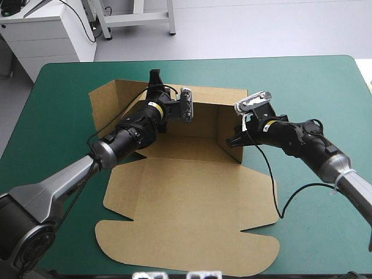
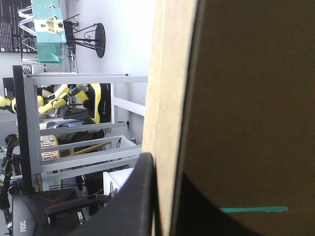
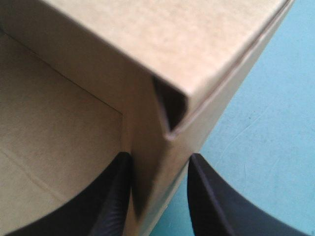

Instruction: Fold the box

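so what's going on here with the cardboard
Two robot arms are folding a brown box on the teal-green table. The left gripper is clamped on the raised far wall, and the right gripper is closing on the right side wall near its front corner. Those two walls stand up, while the big lid panel lies flat toward the near edge.

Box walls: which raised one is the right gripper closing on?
The side wall toward the table's right edge: the right gripper straddles it. The left gripper holds the far wall.
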